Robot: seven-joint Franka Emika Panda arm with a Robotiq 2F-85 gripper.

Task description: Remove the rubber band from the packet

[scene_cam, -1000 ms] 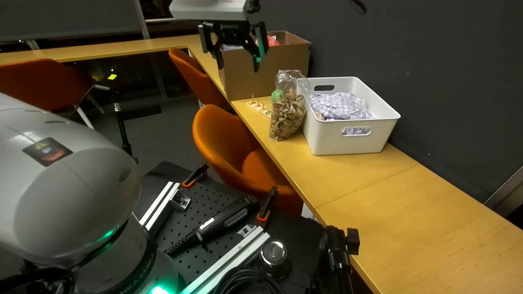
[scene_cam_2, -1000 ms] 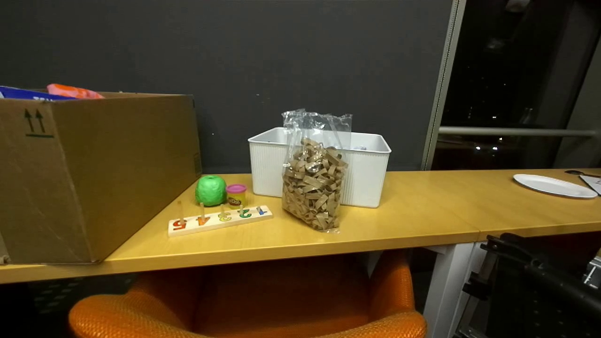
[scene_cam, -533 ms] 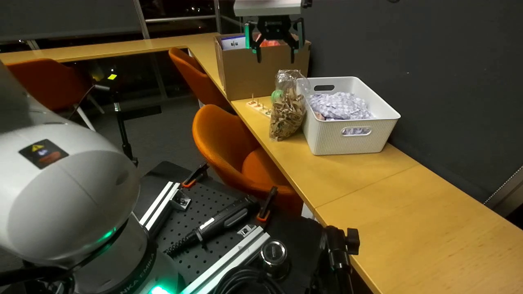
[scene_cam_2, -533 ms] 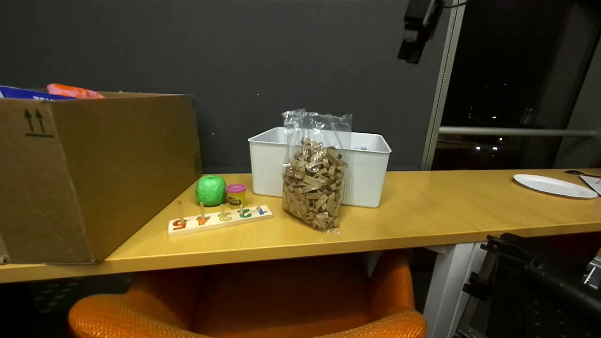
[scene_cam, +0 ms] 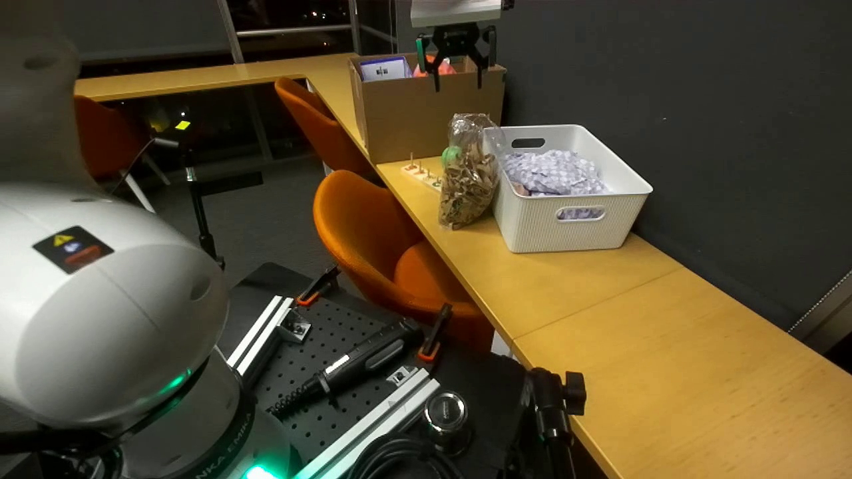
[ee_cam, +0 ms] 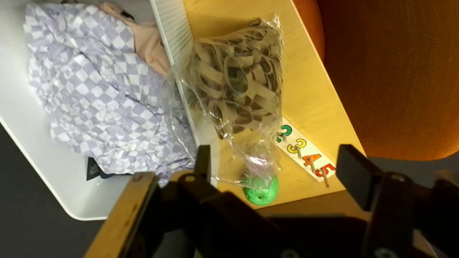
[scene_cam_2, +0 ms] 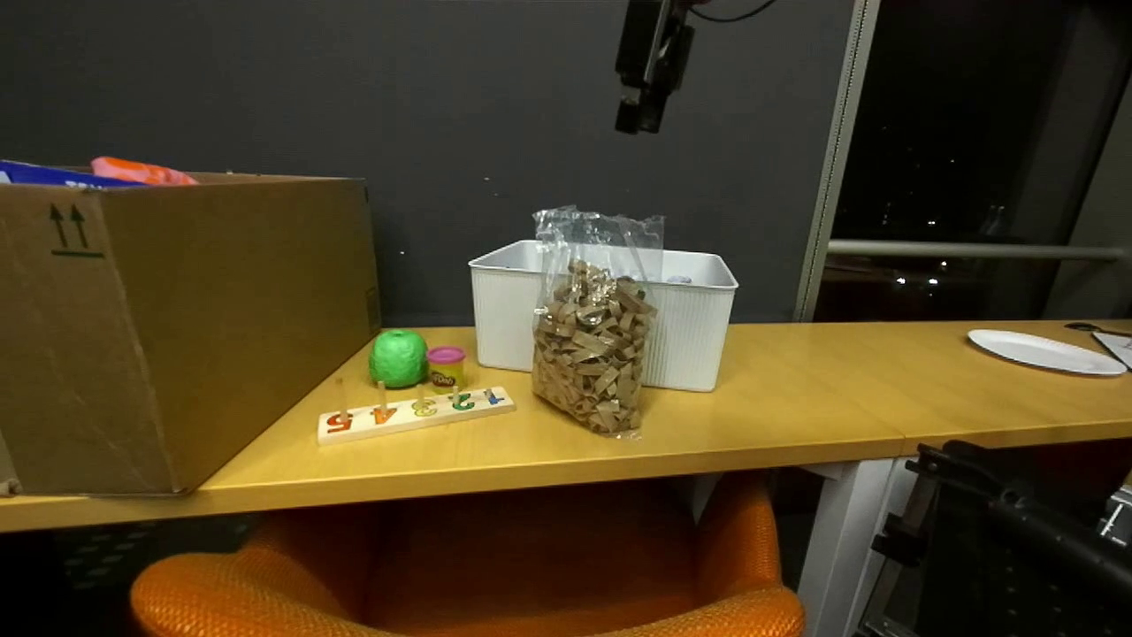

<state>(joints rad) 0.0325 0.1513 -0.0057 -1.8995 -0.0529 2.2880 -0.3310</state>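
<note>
The packet [scene_cam: 468, 189] is a clear plastic bag standing upright on the table in front of the white basket, and it also shows in the other views [scene_cam_2: 591, 354] [ee_cam: 240, 79]. Its lower part holds tan-brown rubber bands [ee_cam: 236, 73], seen as loops in the wrist view. Its loose clear top looks open and leans over the basket rim. I see no separate band around the packet. My gripper [scene_cam: 458, 85] is open and empty in the air, well above the packet [scene_cam_2: 640, 119]. In the wrist view its fingers [ee_cam: 276, 168] are wide apart, with nothing between them.
The white basket [scene_cam: 572, 229] with checked cloth [scene_cam: 556, 171] touches or nearly touches the packet. A cardboard box [scene_cam_2: 256, 336], green ball [scene_cam_2: 398, 358], small pink-lidded tub [scene_cam_2: 446, 367] and numbered peg board [scene_cam_2: 416, 416] stand nearby. An orange chair [scene_cam_2: 469, 584] is at the table edge.
My gripper has swung over toward the packet and turned. It came into an exterior view from the top and moved left to hang above the packet. The packet has not moved.
</note>
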